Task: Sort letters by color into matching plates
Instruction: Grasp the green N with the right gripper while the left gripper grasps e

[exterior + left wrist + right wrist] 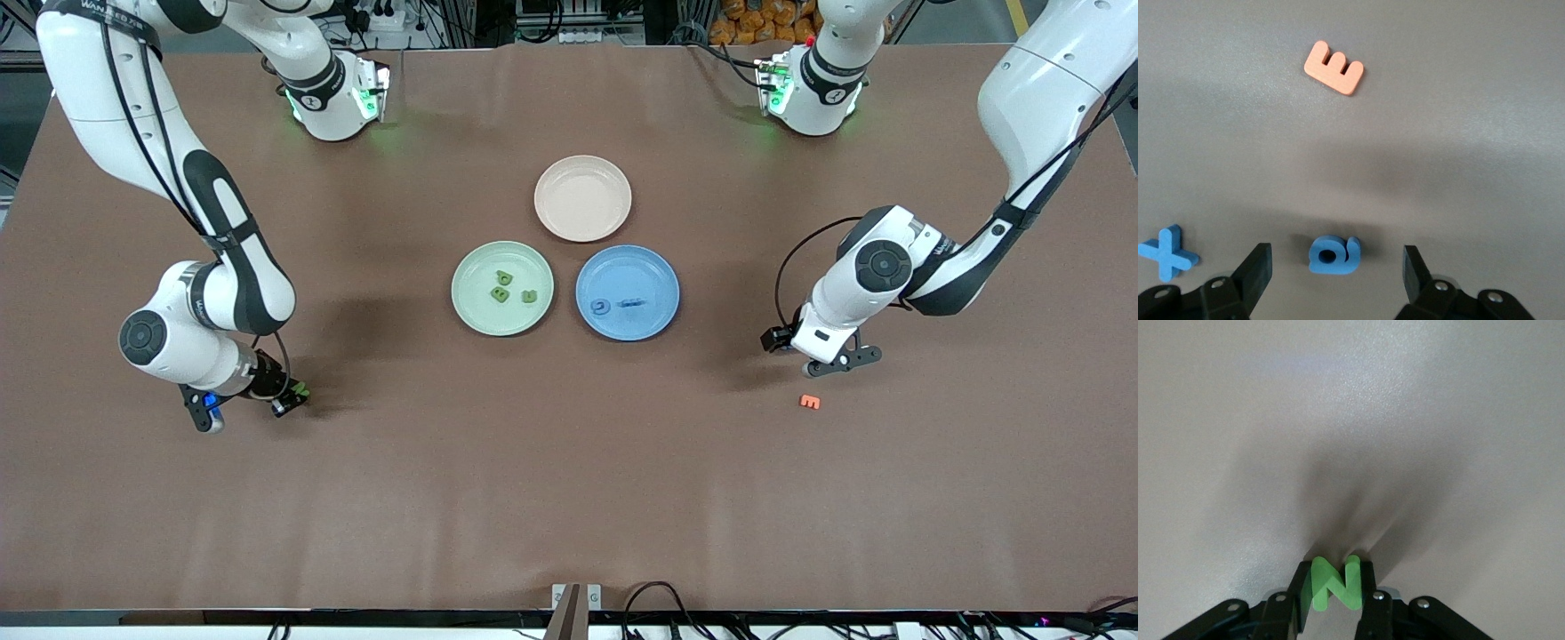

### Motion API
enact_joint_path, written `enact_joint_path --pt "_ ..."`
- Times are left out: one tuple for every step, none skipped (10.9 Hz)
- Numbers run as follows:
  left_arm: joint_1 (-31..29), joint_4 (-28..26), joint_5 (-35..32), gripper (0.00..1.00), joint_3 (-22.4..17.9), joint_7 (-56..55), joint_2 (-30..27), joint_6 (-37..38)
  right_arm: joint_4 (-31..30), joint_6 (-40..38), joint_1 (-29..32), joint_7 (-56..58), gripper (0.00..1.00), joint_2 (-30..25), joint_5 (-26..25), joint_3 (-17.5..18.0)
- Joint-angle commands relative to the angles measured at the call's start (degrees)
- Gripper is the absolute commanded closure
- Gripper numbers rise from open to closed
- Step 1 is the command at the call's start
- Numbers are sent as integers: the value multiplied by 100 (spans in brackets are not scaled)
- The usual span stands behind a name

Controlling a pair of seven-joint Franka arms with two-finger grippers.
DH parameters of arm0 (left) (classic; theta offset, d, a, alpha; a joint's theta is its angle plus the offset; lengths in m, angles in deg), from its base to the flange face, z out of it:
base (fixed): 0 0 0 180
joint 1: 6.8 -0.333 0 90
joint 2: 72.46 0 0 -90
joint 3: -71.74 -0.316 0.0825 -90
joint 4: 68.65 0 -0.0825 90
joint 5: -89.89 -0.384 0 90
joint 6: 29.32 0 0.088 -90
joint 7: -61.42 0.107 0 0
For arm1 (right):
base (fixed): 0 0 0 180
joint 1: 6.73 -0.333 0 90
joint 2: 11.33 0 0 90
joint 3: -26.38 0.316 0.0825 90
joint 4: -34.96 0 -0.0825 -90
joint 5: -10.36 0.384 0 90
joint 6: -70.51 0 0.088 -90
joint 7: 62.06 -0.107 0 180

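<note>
My right gripper (1335, 590) is shut on a green letter N (1335, 583), low at the tabletop near the right arm's end (298, 393). My left gripper (1338, 267) is open, low over the table with a blue rounded letter (1333, 253) lying between its fingers. A blue X (1166, 251) lies beside it. In the front view the left hand (827, 356) covers both blue letters. The pale green plate (465, 307) holds three green letters (503, 286). The blue plate (647, 267) beside it holds two blue letters (602, 307).
An orange E (809, 402) lies on the table close to the left gripper, nearer to the front camera; it also shows in the left wrist view (1334, 67). A beige-pink plate (582, 197) stands farther from the front camera than the two coloured plates.
</note>
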Motion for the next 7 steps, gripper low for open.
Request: enact_joint_path --pt "-24 -28 -202 14 -39 7 72 -144 -219 42 16 189 81 -105 -133 8" --pt "-24 -19 -219 15 -39 7 107 -153 -220 33 16 189 81 -149 -133 8" --pt "-15 -19 -289 16 -48 7 125 -161 -220 -28 16 189 81 -219 -133 8" --pt "-24 7 -316 16 -48 7 169 -162 -228 -89 -2 180 81 -280 -124 8" --pt "-15 16 -316 17 -56 7 186 -162 -220 -151 -63 128 81 -307 -124 8" --pt "-15 25 -316 18 -56 7 187 -162 -220 -160 -185 101 81 -377 -106 8" --pt "-6 25 -316 24 -83 7 187 -162 -220 -230 -273 40 81 -456 -80 8"
